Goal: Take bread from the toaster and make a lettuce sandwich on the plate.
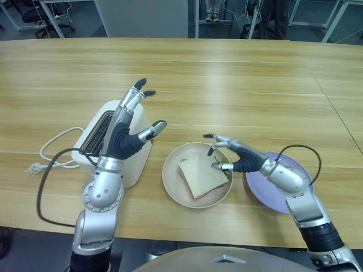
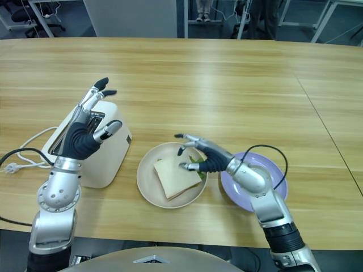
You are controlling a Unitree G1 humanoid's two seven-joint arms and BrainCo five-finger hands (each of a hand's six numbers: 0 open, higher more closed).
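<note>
1. The bread (image 1: 201,177) lies flat in the middle of the plate (image 1: 173,190). It is a pale square slice. It looks soft and light, so it would squash easily and could slide.
2. A bit of green lettuce (image 1: 227,169) peeks out from under the bread, at the plate's right edge. It looks thin and floppy, and a hard pull would likely tear it.
3. A good way to hold the bread is a soft pinch on two opposite edges. A light, flat press from the top would also work, but poking the middle would dent it.
4. The plate is round and tan, and it may slip on the table (image 1: 227,85) if it is pushed from the side.
5. The right hand (image 1: 241,157) hangs over the plate's right edge. Its fingers (image 1: 209,136) are a little bent and apart, and they hold nothing. The tips are right by the lettuce, but I cannot tell if they touch it.
6. A purple plate (image 1: 264,195) sits just beside the plate on the right, under the right wrist.
7. The toaster (image 1: 133,164) stands just beside the plate on the left. Its slots look dark, so I cannot tell if any bread is inside.
8. The left hand (image 1: 122,136) is above the toaster, with its fingers (image 1: 140,84) straight and spread, holding nothing.
9. A white cord (image 1: 54,141) lies farther left of the plate, past the toaster.
</note>
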